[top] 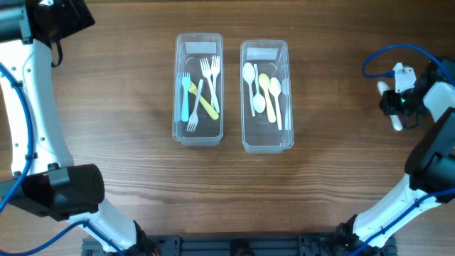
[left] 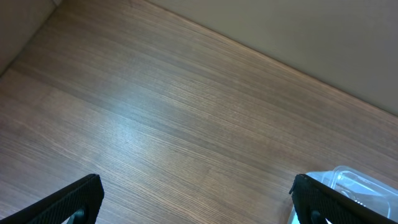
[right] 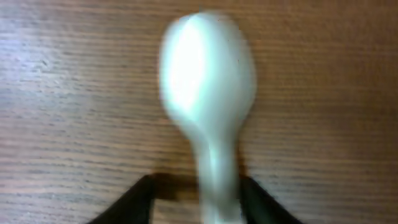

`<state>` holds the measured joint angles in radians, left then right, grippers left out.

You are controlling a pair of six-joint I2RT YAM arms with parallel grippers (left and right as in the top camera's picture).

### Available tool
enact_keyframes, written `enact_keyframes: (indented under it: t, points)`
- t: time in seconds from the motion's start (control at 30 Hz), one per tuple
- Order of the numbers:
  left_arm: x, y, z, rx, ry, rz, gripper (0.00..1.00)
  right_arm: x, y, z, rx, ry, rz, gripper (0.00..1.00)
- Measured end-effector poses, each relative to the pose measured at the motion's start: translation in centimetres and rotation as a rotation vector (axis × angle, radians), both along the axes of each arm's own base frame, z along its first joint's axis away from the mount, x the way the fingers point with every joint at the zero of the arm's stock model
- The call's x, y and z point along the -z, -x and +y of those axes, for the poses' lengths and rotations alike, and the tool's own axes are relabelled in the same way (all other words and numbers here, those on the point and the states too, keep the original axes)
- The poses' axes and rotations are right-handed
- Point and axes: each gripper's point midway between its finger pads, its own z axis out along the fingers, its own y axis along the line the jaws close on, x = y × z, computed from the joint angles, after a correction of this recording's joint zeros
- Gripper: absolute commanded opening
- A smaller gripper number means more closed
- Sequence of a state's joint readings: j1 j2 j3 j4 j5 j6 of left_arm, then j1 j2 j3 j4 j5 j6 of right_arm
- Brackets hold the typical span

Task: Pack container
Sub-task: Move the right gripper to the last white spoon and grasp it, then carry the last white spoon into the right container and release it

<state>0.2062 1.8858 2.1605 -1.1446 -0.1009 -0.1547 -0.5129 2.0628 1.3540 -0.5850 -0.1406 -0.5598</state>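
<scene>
Each of the two clear containers is carrying a pale label at its far end, one (top: 201, 48) on the fork container (top: 199, 139) and one (top: 263, 52) on the spoon container (top: 267, 143). The writing on both is too small for reading.

The two containers are standing side by side in the middle of the counter (top: 106, 107), nearer to its far edge. Forks (top: 210, 71) in white, blue and yellow are lying in the left one, and white and yellow spoons (top: 264, 89) in the right one.

The left arm (top: 35, 107) is reaching to the far left corner, where its end is cut off by the picture border. In its wrist view only the two dark tips are showing, at the lower corners. The left jaws are standing wide apart with bare wood between them. A corner of one container is peeking in at lower right; which one, I cannot tell.

The white spoon (top: 397, 122) is lying near the right edge of the counter, well apart from the spoon container. In the right wrist view this spoon (right: 208, 93) is blurred. Its bowl is pointing away from the right jaws and its handle is running down between them. The right jaws are closing on this handle, though the grip point itself is cut off at the lower border.
</scene>
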Motion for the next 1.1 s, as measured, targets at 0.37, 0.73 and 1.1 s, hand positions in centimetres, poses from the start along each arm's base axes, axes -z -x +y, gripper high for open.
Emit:
enact_keyframes:
  t: [0.37,0.73,1.1]
  points:
    - [0.0,0.0,0.0,0.0,0.0,0.0,1.0,-0.2,-2.3,5.4,-0.04,-0.031,0.0,0.04]
    - [0.0,0.0,0.0,0.0,0.0,0.0,1.0,-9.0,-10.0,13.0,-0.115,-0.025,-0.198,0.04]
    - [0.0,0.0,0.0,0.0,0.0,0.0,1.0,-19.8,-11.0,24.7,-0.196,-0.185,-0.383,0.04]
